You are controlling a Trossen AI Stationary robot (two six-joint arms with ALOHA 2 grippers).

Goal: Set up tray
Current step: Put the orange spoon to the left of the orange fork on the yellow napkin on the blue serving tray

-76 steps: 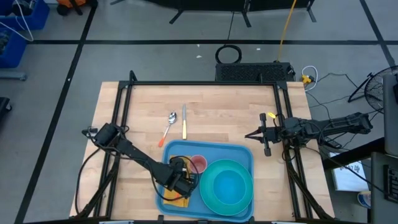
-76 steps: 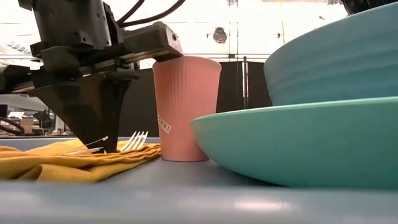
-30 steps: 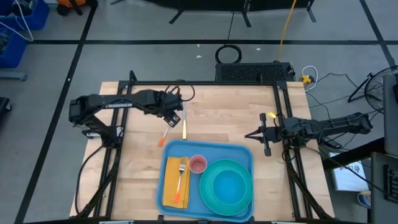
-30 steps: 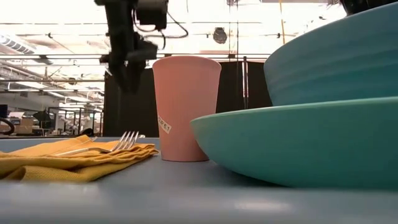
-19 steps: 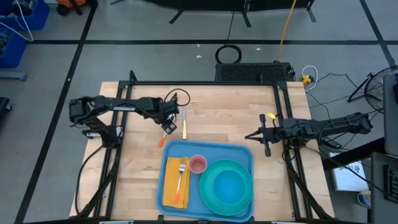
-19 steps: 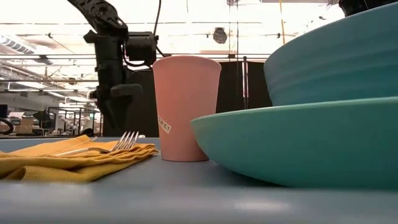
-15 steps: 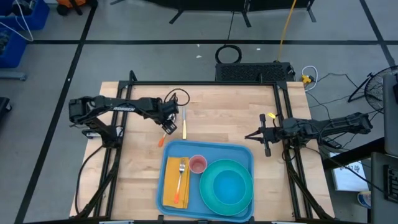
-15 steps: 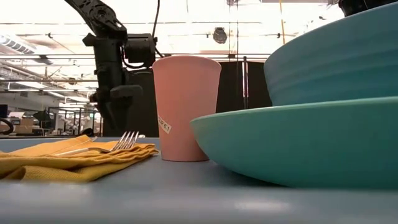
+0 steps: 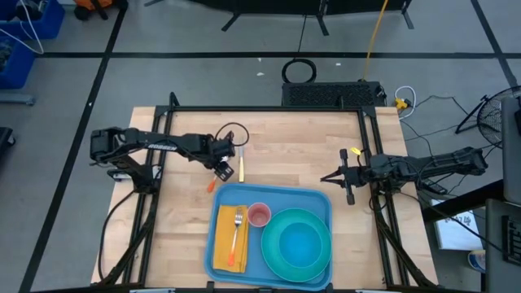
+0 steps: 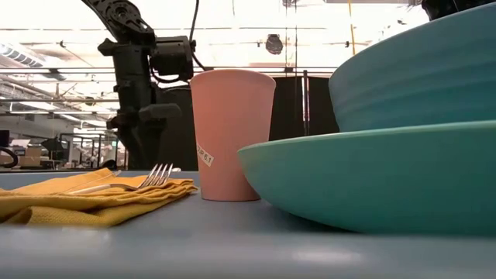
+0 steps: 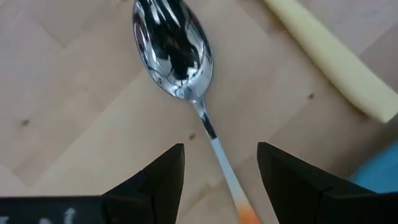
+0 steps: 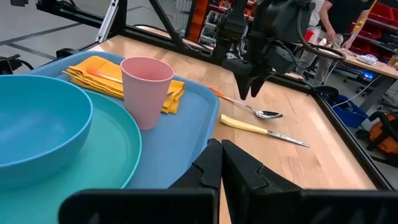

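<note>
Here L gripper [image 9: 221,168] hovered low over the wooden surface [image 9: 285,146], fingers [image 11: 155,180] spread apart w/ nothing between them but the spoon [image 11: 180,68] handle lying on the wood. Spoon's shiny bowl sat just ahead of the fingertips; its handle ran back between them, turning orange at the end. Yellow-handled knife [image 9: 240,163] lay just beside the spoon, on the side away from the L arm's base, not touching it in L wrist view.

Tray [image 9: 317,203] sat on the surface just beyond the L fingers toward the front edge, close but apart. On it: yellow napkin [image 9: 224,240] w/ fork [image 9: 238,228] on top, pink cup [image 9: 259,215] next to napkin, teal plate [image 9: 281,260] w/ teal bowl [image 9: 299,244] stacked in it. Low view showed cup [image 10: 231,132] upright, fork tines resting on napkin [image 10: 77,201], L arm standing behind them.

R gripper [image 9: 329,177] waited at the surface's R side, well apart from L fingers, level w/ tray's far corner; R fingers [image 12: 214,168] pressed together, empty, pointing toward tray [image 12: 186,149].
</note>
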